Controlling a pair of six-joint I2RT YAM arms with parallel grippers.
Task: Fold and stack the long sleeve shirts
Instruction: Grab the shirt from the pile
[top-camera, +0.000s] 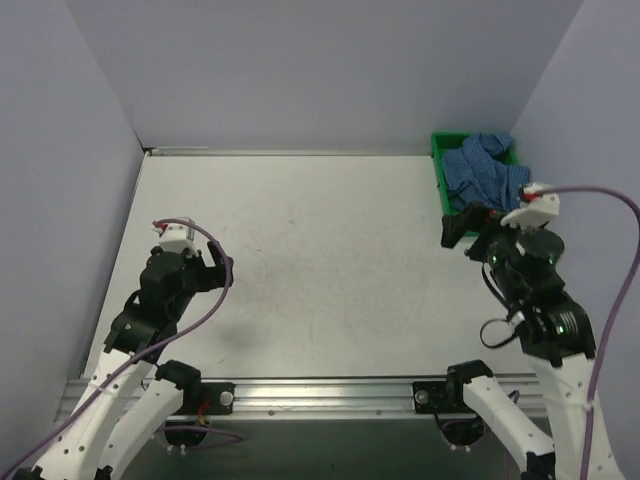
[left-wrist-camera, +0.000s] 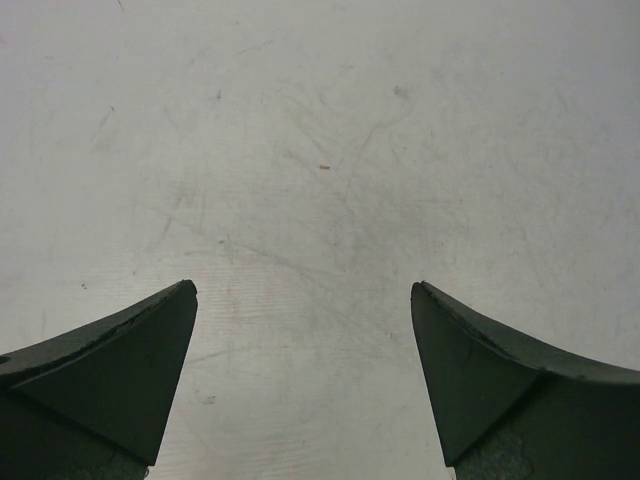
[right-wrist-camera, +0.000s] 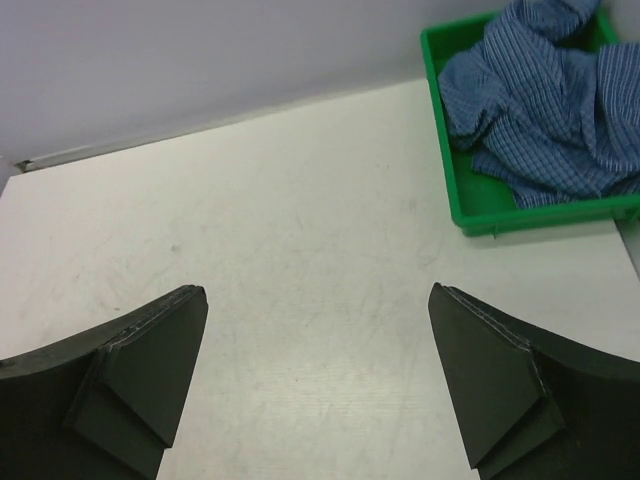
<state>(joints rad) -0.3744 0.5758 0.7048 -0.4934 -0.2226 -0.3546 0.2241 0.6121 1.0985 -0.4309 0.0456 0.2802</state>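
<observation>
One long sleeve shirt (top-camera: 485, 172), blue fine-checked cloth, lies crumpled in a green bin (top-camera: 438, 175) at the back right corner of the table. In the right wrist view the shirt (right-wrist-camera: 545, 100) fills the bin (right-wrist-camera: 540, 215) at the upper right. My right gripper (top-camera: 468, 236) hovers just in front of the bin's near left corner, open and empty, with bare table between its jaws (right-wrist-camera: 318, 290). My left gripper (top-camera: 218, 265) is over the left side of the table, open and empty (left-wrist-camera: 303, 287), far from the shirt.
The white table (top-camera: 300, 250) is scuffed, and grey walls close it in at the back and both sides. A metal rail (top-camera: 320, 392) carrying both arm bases runs along the near edge.
</observation>
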